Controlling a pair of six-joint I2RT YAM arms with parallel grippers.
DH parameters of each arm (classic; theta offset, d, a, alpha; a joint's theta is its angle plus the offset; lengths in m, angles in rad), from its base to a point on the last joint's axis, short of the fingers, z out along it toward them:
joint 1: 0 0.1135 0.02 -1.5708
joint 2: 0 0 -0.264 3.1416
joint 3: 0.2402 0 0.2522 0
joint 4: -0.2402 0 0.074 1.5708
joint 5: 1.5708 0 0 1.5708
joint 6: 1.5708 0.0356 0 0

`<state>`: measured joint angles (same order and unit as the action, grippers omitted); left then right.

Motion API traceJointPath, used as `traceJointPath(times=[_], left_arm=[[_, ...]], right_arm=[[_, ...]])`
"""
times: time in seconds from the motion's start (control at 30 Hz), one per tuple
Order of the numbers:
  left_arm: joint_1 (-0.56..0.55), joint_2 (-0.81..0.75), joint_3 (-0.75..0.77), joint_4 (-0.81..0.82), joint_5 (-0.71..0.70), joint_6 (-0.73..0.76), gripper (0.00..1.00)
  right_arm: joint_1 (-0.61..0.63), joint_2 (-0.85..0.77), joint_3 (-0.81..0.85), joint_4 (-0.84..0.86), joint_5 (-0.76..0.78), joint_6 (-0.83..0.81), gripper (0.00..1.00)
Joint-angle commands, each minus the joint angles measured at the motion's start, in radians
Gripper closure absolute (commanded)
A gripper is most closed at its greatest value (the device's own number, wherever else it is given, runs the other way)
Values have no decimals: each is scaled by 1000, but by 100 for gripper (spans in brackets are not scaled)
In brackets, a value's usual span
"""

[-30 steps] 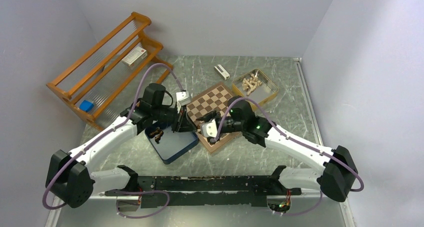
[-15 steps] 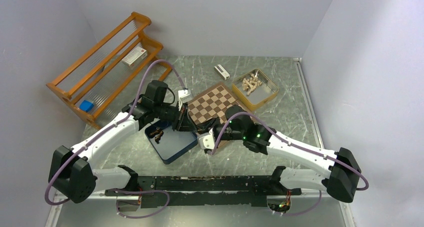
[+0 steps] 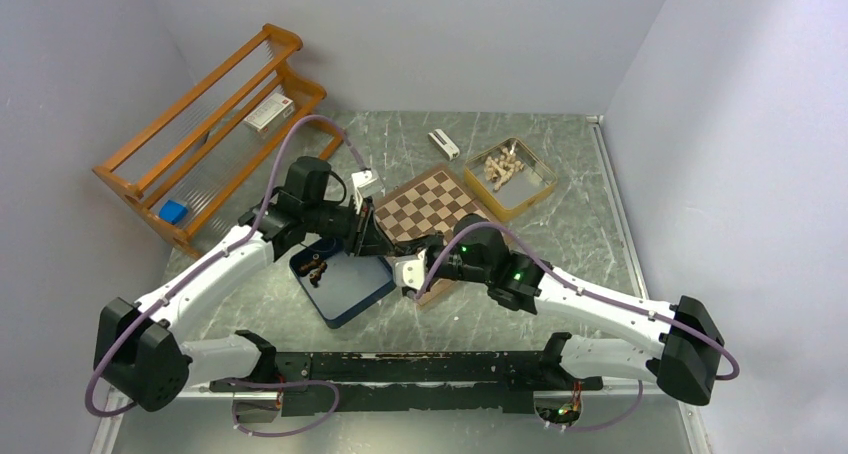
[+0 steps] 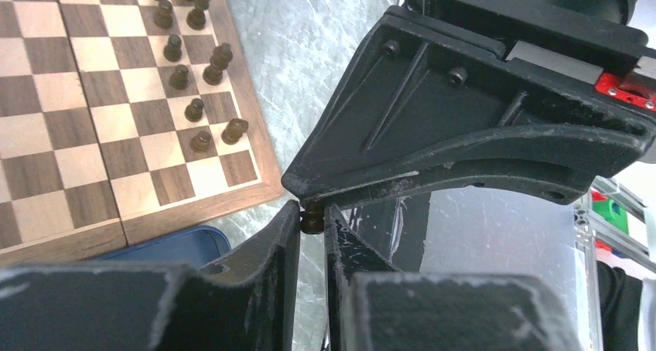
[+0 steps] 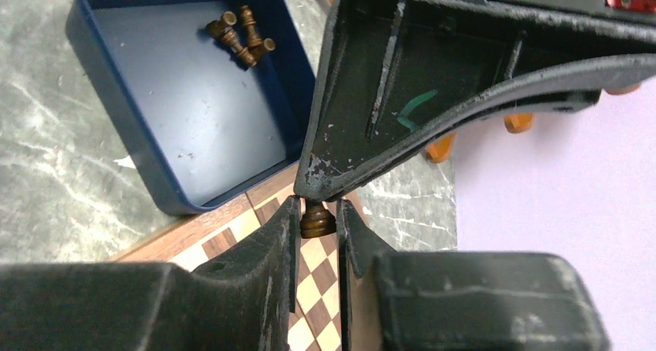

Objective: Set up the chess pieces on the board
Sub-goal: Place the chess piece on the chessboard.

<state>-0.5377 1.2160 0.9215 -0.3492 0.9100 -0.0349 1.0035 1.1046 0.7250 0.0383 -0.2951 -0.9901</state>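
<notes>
My two grippers meet tip to tip just off the near left corner of the board [image 3: 432, 202], beside the dark blue box [image 3: 340, 284]. One dark brown chess piece [image 4: 312, 223] sits between the left gripper's [image 4: 312, 212] fingertips. The same piece [image 5: 317, 221] also sits between the right gripper's [image 5: 318, 208] fingertips, so both are shut on it. In the top view the left gripper [image 3: 386, 246] and right gripper [image 3: 410, 266] hide the piece. Several dark pieces [image 4: 193, 80] stand in two rows along one edge of the board [image 4: 77, 134]. Three dark pieces [image 5: 241, 34] lie in the box [image 5: 186, 96].
A tin [image 3: 512, 176] of pale beige pieces stands at the board's far right. A small white object [image 3: 444, 144] lies behind the board. An orange wooden rack [image 3: 210, 134] stands at the far left. The board's border [image 5: 193, 239] lies right against the box.
My right gripper has turned a little in place at the left gripper. The left gripper shifted slightly towards the board.
</notes>
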Motion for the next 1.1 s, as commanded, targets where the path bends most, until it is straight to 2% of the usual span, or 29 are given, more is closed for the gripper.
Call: traceJointPath(times=[0.0, 0.2, 0.37, 0.63, 0.77, 1.07], left_arm=[[-2, -56, 0, 73, -33, -47, 78], [3, -70, 6, 72, -76, -76, 72], [7, -127, -10, 171, -61, -165, 68], [8, -212, -55, 265, -183, -257, 59], [8, -213, -81, 335, -177, -344, 57], [8, -185, -102, 387, -191, -402, 56]], right_arm=[[1, -20, -31, 138, 59, 112, 100], [-2, -47, -68, 216, 75, 179, 100], [-3, -75, -103, 325, 130, 289, 100], [-3, -114, -167, 450, 156, 400, 100], [-2, -114, -173, 476, 177, 434, 100], [-2, -112, -166, 494, 227, 469, 100]])
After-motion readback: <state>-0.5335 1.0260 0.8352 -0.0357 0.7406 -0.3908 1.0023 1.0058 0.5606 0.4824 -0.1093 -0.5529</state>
